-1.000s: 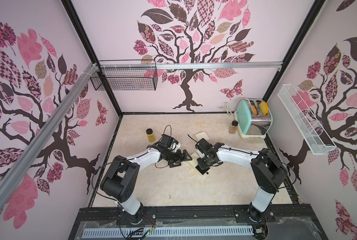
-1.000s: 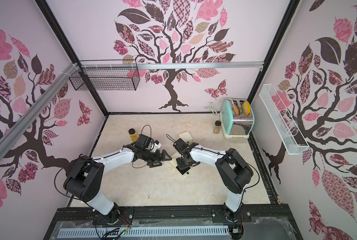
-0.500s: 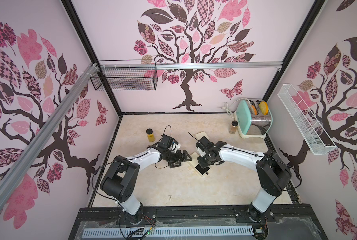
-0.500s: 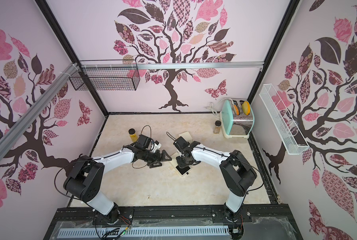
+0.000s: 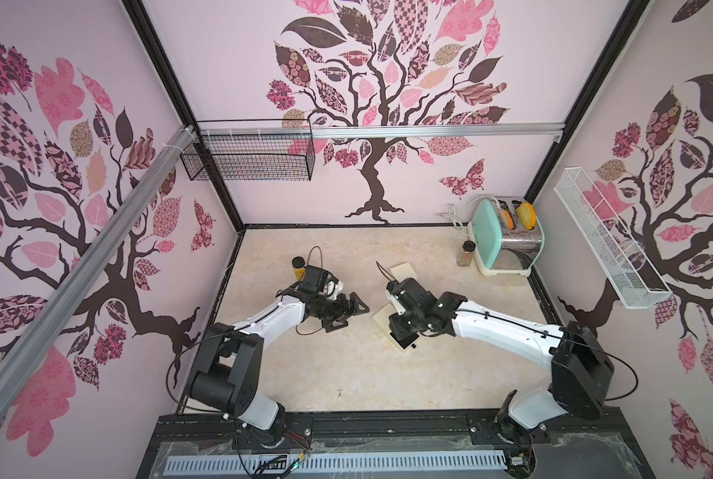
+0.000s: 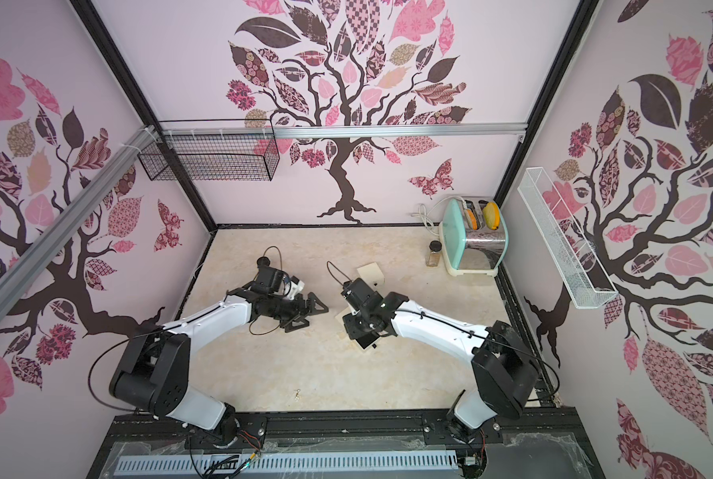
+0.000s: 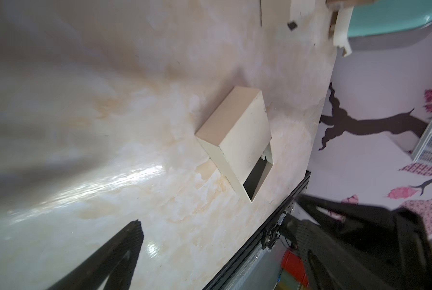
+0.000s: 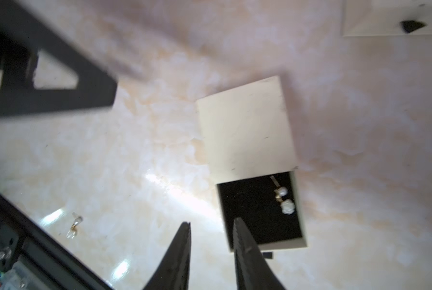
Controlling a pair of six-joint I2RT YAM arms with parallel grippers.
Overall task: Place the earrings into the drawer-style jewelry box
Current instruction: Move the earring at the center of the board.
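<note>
One pearly gold earring lies in the open black drawer of the cream cardboard jewelry box; a second earring lies near the front edge of the marble table; right gripper slightly open, left gripper wide, both empty; a clumsy pinch could flick it off.

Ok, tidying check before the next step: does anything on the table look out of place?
Yes. One tiny pale-gold dangle earring lies alone on the beige marbled tabletop near its front edge, well apart from the cream cardboard drawer-style jewelry box. The box's black-lined drawer stands pulled out with one pearly earring inside.
</note>
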